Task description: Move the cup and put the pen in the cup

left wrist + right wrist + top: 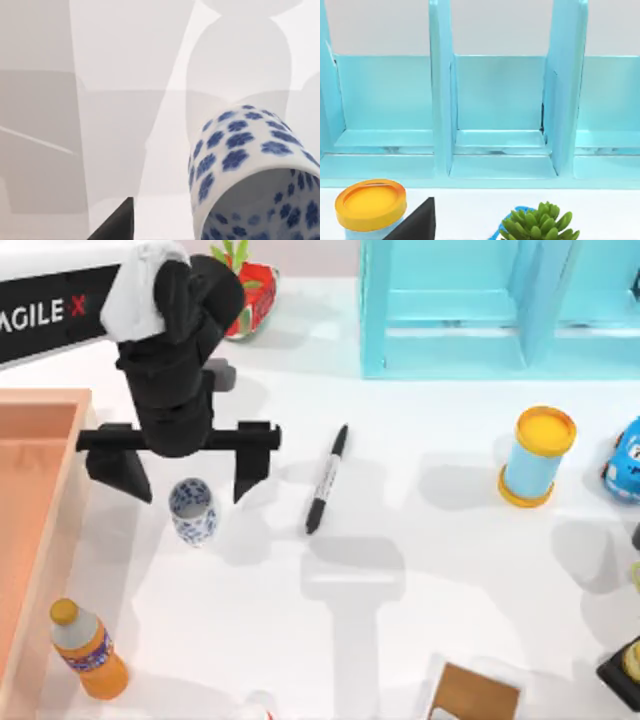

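The cup (192,512), white with a blue floral pattern, stands upright on the white table left of centre. In the left wrist view the cup (245,170) sits close below the camera. My left gripper (190,497) hangs open right above it, one black finger (130,472) to its left and the other to its right, neither touching it. A fingertip (117,225) shows beside the cup. The pen (326,480), black with a pale label band, lies flat on the table to the cup's right. My right gripper (475,235) is open with nothing in it.
A wooden tray (40,530) lines the left edge. An orange bottle (88,650) stands front left. A blue shelf (480,310) fills the back, a potted plant (245,285) to its left. A light-blue cylinder (537,457) and toy car (625,462) stand right.
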